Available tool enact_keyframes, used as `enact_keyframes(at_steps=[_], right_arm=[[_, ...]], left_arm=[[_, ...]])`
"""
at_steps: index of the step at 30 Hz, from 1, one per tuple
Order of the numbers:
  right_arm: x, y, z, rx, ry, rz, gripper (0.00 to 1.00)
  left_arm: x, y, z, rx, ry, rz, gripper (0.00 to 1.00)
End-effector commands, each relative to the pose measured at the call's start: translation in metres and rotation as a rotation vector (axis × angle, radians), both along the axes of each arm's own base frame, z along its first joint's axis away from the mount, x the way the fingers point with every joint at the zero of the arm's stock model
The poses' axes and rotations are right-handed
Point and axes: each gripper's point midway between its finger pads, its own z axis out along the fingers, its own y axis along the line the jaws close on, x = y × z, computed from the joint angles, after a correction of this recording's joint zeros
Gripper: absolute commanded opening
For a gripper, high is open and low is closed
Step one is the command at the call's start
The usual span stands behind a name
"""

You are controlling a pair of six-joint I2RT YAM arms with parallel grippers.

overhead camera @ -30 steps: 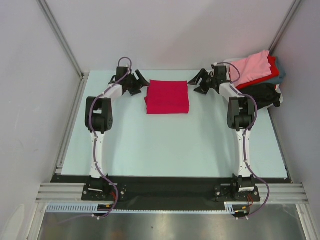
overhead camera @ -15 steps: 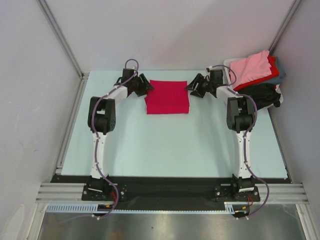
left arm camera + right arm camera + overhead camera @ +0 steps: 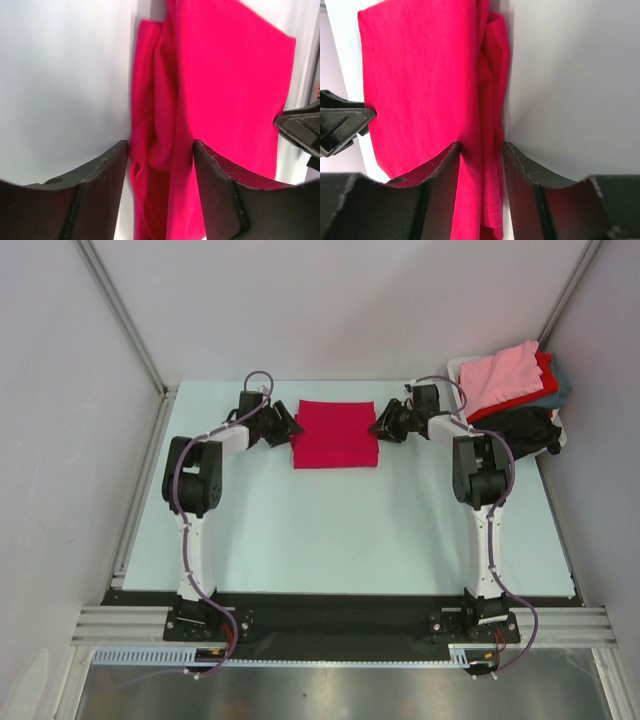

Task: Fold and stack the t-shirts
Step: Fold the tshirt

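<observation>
Change: both arms have moved inward from a second ago, when they stood clear of the cloth with their fingers spread; each now meets a side edge of the crimson t-shirt (image 3: 335, 435).
Crimson t-shirt: folded into a rectangle, lying flat toward the far middle of the worktop (image 3: 330, 530), where it lay before.
Left fingers (image 3: 100, 180): set on either side of the shirt's left folded edge. Bunched layers fill the gap and touch both. I cannot tell whether they are pinching the cloth.
Right fingers (image 3: 437, 175): straddling the opposite edge across a narrower gap, also filled with cloth. Again I cannot tell whether they are clamped.
White bin (image 3: 456, 366): at the far right corner, only parts of its rim showing.
Bin contents: a heap of shirts, with the light pink t-shirt (image 3: 500, 375) on top, the red t-shirt (image 3: 543, 368) and grey-teal t-shirt (image 3: 562, 385) under it, and the black t-shirt (image 3: 525, 425) spilling over the near side.
</observation>
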Motion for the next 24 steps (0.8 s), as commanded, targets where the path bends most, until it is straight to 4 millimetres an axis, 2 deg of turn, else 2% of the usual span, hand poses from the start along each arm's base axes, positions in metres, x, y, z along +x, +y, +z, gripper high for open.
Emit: enact_keyframes(at_steps=[1,3,8,16,24], right_arm=[[-0.013,0.004,0.009,-0.018,0.006,0.027,0.45],[-0.016,0.003,0.012,-0.012,0.002,0.025,0.45],[-0.024,0.002,0.016,-0.021,0.006,0.03,0.47],[-0.034,-0.001,0.02,-0.028,0.018,0.024,0.48],[-0.039,-0.004,0.022,-0.037,0.016,0.021,0.47]], left_arm=[[-0.001,-0.003,0.03,-0.025,-0.083,-0.025,0.6],[-0.005,-0.008,0.03,-0.048,-0.084,-0.044,0.56],[-0.013,-0.013,0.043,-0.054,-0.112,-0.056,0.56],[-0.025,-0.022,0.042,-0.045,-0.108,-0.079,0.52],[-0.027,-0.01,0.046,0.11,-0.142,-0.012,0.58]])
